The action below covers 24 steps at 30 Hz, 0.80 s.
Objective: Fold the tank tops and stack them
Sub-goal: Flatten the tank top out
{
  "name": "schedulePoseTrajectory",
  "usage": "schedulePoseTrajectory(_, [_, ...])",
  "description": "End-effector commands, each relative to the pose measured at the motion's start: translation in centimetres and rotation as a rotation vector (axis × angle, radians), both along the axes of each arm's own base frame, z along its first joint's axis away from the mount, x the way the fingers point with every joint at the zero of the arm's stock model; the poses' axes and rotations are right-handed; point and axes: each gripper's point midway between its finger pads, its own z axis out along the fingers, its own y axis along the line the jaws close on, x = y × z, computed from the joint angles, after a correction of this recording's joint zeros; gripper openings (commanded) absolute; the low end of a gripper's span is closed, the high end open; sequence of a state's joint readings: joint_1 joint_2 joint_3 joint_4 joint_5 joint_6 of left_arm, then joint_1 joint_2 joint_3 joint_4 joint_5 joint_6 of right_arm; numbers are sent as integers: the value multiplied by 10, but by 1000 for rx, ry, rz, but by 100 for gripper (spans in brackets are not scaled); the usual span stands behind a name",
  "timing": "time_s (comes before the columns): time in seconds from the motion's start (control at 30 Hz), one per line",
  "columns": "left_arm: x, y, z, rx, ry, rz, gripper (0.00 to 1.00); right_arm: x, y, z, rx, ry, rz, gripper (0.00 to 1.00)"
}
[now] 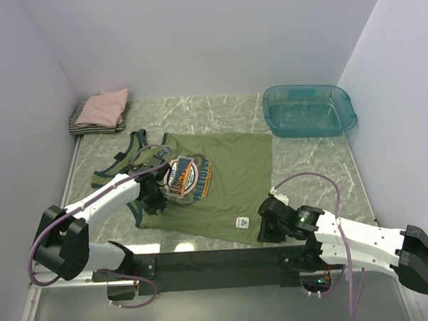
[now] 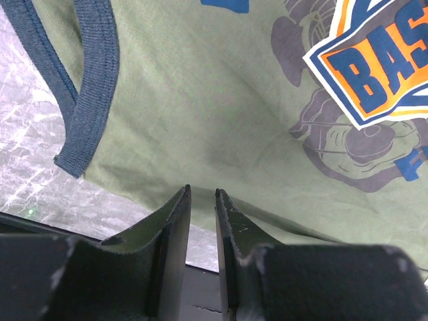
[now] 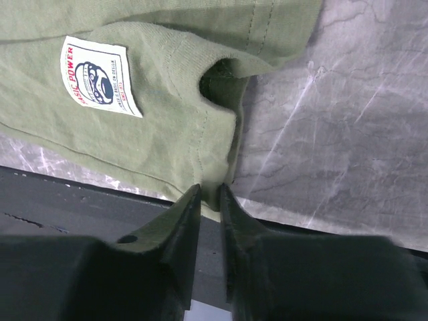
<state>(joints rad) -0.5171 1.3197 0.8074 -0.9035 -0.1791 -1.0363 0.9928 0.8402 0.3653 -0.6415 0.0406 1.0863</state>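
Note:
The olive-green tank top [image 1: 232, 177] with navy trim and a blue-orange chest print lies spread on the marble table, its hem to the right. My left gripper [image 1: 152, 199] sits at its near edge by the armhole. In the left wrist view its jaws [image 2: 202, 194] stand nearly closed, above the cloth, holding nothing. My right gripper [image 1: 265, 228] is at the near hem corner. In the right wrist view [image 3: 210, 190] it is shut on that corner [image 3: 134, 154], beside a white label [image 3: 99, 77]. A folded pink top [image 1: 106, 106] lies on a striped one [image 1: 79, 124] at the far left.
A see-through teal plastic tub [image 1: 309, 110] stands at the far right. A black rail [image 1: 218, 260] runs along the table's near edge, on the near side of both grippers. White walls close in on the left, back and right.

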Motion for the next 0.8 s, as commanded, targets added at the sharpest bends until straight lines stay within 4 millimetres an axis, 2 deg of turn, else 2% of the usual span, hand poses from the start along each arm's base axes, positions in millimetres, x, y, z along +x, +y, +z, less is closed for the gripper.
schedulePoseTrajectory(0.0, [9,-5,8,-11,-27,-12,28,5,2,0,0,-21,-16,21])
schedulePoseTrajectory(0.2, [11,-4,9,-4,-30,-16,28,6,-2,6,-12,-32,-21,0])
schedulePoseTrajectory(0.47, [14,3,2,-3,-16,0,28,8,-9,30,-13,-73,-7,0])
schedulePoseTrajectory(0.57, [18,5,-2,-14,-16,8,28,2,-11,30,-9,-62,14,0])
schedulePoseTrajectory(0.77, [46,7,0,-41,-59,-9,27,-6,-3,31,16,-40,73,0])
